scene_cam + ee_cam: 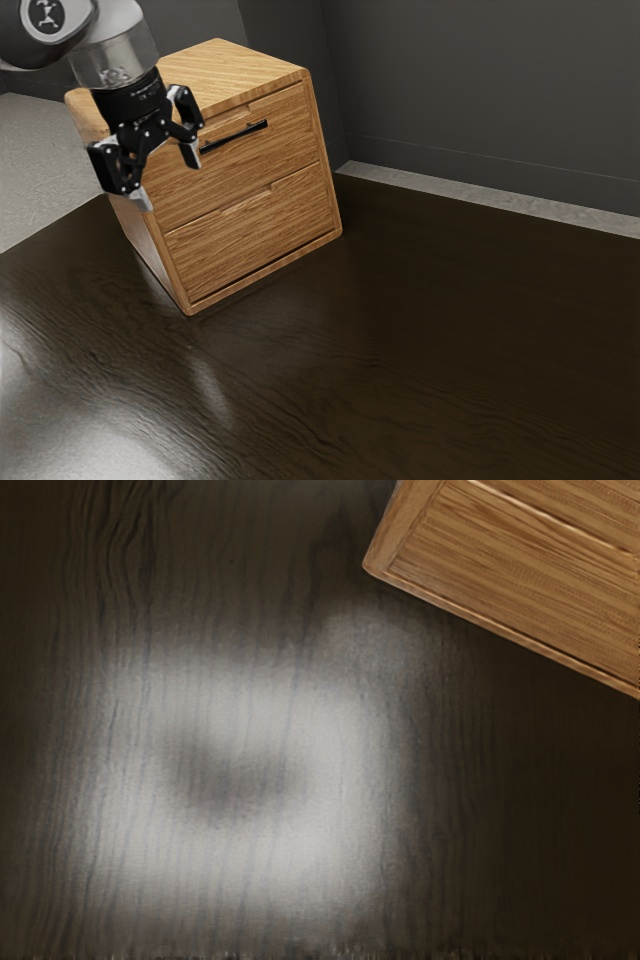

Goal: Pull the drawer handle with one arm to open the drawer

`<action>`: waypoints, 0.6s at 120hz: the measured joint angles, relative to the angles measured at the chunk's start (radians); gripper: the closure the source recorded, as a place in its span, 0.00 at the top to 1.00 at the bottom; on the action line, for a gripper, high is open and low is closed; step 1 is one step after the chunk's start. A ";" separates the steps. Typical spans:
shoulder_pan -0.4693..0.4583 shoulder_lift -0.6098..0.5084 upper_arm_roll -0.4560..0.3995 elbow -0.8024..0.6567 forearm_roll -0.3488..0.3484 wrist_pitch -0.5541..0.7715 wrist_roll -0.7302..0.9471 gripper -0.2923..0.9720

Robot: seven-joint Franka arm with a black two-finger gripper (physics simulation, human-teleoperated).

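A wooden cabinet [240, 190] with two drawers stands on the dark floor at the exterior view's upper left. The upper drawer [235, 150] carries a dark bar handle [233, 137]; the lower drawer [250, 230] has a wooden ledge handle [245, 203]. Both drawer fronts sit flush with the cabinet. My gripper [165, 177] hangs in front of the cabinet's left part, level with the upper drawer, its fingers spread open with nothing between them. It is to the left of the bar handle and apart from it. In the wrist view the cabinet's lower corner [520, 570] shows beside the glossy floor.
Dark glossy wood floor [420, 340] stretches across the exterior view's right and front. A grey wall [480, 80] with a pale strip [500, 195] at its base runs behind. A pale grey surface [35, 160] lies to the left of the cabinet.
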 joint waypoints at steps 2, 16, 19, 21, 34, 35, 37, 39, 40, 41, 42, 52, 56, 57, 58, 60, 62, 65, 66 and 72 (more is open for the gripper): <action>-0.005 0.000 0.000 0.000 0.000 0.000 -0.001 0.75; -0.035 0.000 0.000 0.000 0.000 0.000 -0.006 0.75; -0.041 0.000 0.000 0.000 -0.001 0.000 -0.007 0.75; -0.046 0.001 0.000 0.000 -0.002 0.000 -0.008 0.75; -0.079 0.006 0.005 0.002 -0.010 0.000 -0.010 0.75; -0.084 0.007 0.008 0.002 -0.013 0.000 -0.011 0.75; -0.096 0.008 0.016 0.005 -0.023 -0.001 -0.011 0.75; -0.110 0.008 0.027 0.009 -0.038 -0.001 -0.012 0.75; -0.117 0.008 0.033 0.012 -0.047 -0.002 -0.012 0.75; -0.124 0.008 0.039 0.014 -0.056 -0.002 -0.012 0.75; -0.131 0.008 0.045 0.017 -0.064 -0.003 -0.012 0.75; -0.147 -0.014 0.073 0.094 -0.123 -0.021 -0.035 0.75; -0.143 -0.019 0.078 0.137 -0.138 -0.026 -0.061 0.75; -0.141 -0.018 0.078 0.148 -0.141 -0.025 -0.068 0.75; -0.138 -0.018 0.078 0.157 -0.144 -0.022 -0.076 0.75; -0.133 -0.016 0.080 0.170 -0.149 -0.013 -0.090 0.75; -0.124 -0.014 0.082 0.180 -0.154 -0.002 -0.105 0.75; -0.106 -0.013 0.084 0.189 -0.160 0.015 -0.128 0.75; -0.098 -0.012 0.084 0.191 -0.161 0.021 -0.135 0.75; -0.042 -0.014 0.085 0.200 -0.168 0.054 -0.181 0.75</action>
